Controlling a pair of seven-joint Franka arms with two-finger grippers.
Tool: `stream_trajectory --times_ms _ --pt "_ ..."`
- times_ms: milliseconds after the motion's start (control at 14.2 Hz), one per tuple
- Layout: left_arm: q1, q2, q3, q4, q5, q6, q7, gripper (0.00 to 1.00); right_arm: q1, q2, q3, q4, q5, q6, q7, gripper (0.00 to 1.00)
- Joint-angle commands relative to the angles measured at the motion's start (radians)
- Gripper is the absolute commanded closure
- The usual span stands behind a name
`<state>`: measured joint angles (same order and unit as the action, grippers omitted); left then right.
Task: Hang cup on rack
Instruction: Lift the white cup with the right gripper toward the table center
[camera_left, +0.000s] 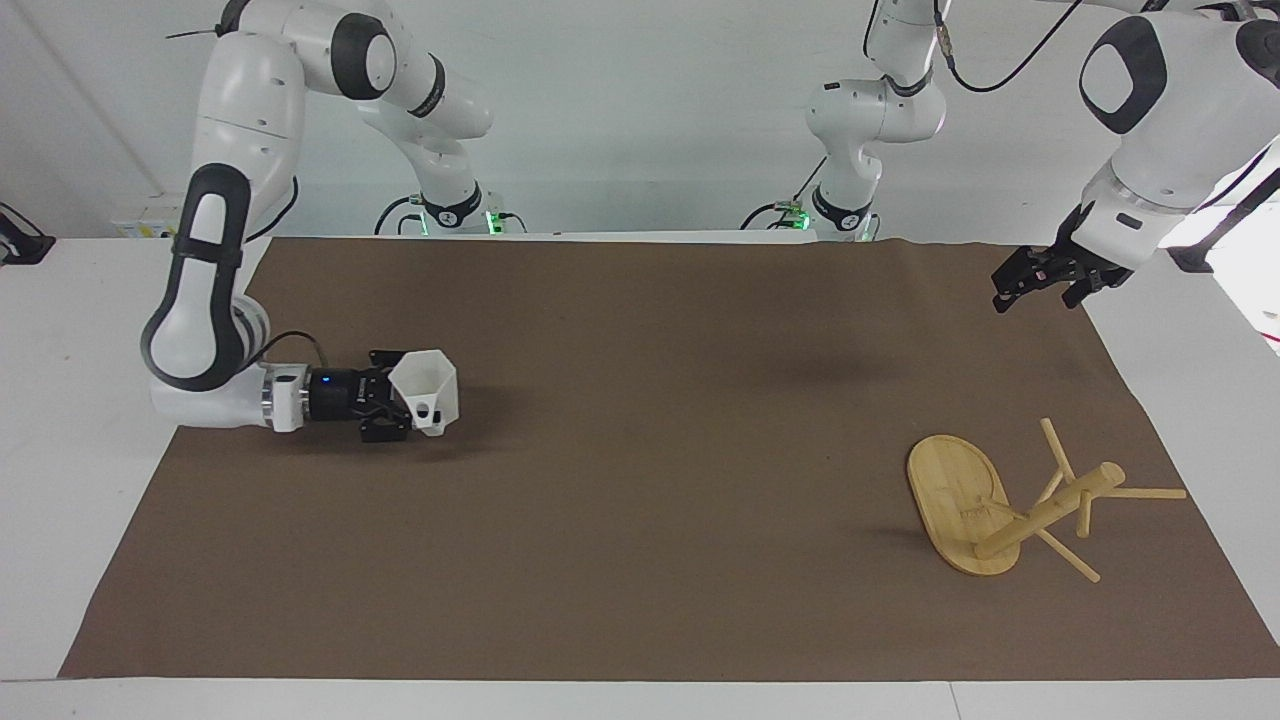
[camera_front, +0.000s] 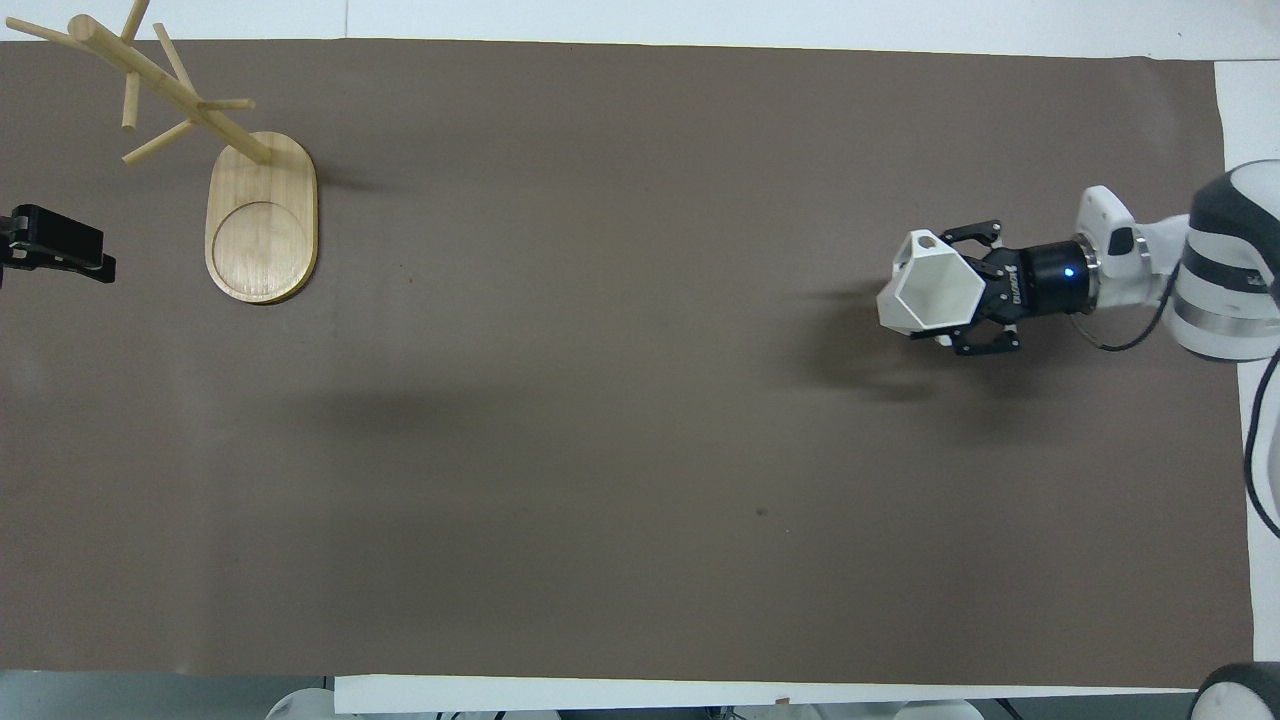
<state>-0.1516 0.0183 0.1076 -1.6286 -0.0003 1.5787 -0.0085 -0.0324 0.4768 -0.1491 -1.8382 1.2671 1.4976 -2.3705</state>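
Observation:
The white faceted cup (camera_left: 425, 388) is held mouth up in my right gripper (camera_left: 398, 402), which is shut on it from the side just above the brown mat, toward the right arm's end. Its handle points away from the robots. In the overhead view the cup (camera_front: 928, 295) sits at the tip of the right gripper (camera_front: 962, 292). The bamboo rack (camera_left: 962, 500) stands on its oval base toward the left arm's end, with its post (camera_front: 165, 85) and thin pegs bare. My left gripper (camera_left: 1040, 285) hangs open and empty in the air near the mat's corner; it also shows in the overhead view (camera_front: 60, 245).
The brown mat (camera_left: 640, 500) covers most of the white table. Nothing lies on it between the cup and the rack.

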Motion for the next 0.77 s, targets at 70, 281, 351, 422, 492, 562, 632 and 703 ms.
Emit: stream_trajectory --times_ms 70,281,351,422,492,562,632,703 --pt "-0.003 -0.026 -0.008 -0.028 0.019 0.009 0.007 0.00 0.236 -0.026 -0.004 -0.029 0.228 0.172 0.094 0.63" --pt "-0.008 -0.031 -0.020 -0.024 0.011 -0.020 0.002 0.00 0.389 -0.023 -0.006 -0.026 0.388 0.295 0.146 0.63" --pt "-0.032 -0.031 -0.028 -0.025 0.010 -0.019 -0.031 0.00 0.431 -0.023 -0.006 -0.023 0.432 0.340 0.155 0.63" --pt "-0.072 -0.031 -0.029 -0.027 0.010 -0.016 -0.091 0.00 0.472 -0.023 -0.006 -0.019 0.460 0.381 0.161 0.63" --pt "-0.101 -0.032 -0.031 -0.031 0.010 -0.010 -0.167 0.00 0.512 -0.023 -0.006 -0.019 0.481 0.427 0.177 0.63" --pt "-0.135 -0.032 -0.031 -0.034 0.008 0.012 -0.241 0.00 0.543 -0.021 -0.004 -0.010 0.514 0.493 0.162 0.63" --pt "-0.172 -0.032 -0.031 -0.036 0.005 0.032 -0.325 0.00 0.574 -0.018 -0.004 -0.003 0.546 0.547 0.140 0.63" --pt "-0.213 -0.026 -0.031 -0.036 -0.001 0.047 -0.429 0.00 0.610 -0.018 -0.004 -0.004 0.578 0.578 0.134 0.63"
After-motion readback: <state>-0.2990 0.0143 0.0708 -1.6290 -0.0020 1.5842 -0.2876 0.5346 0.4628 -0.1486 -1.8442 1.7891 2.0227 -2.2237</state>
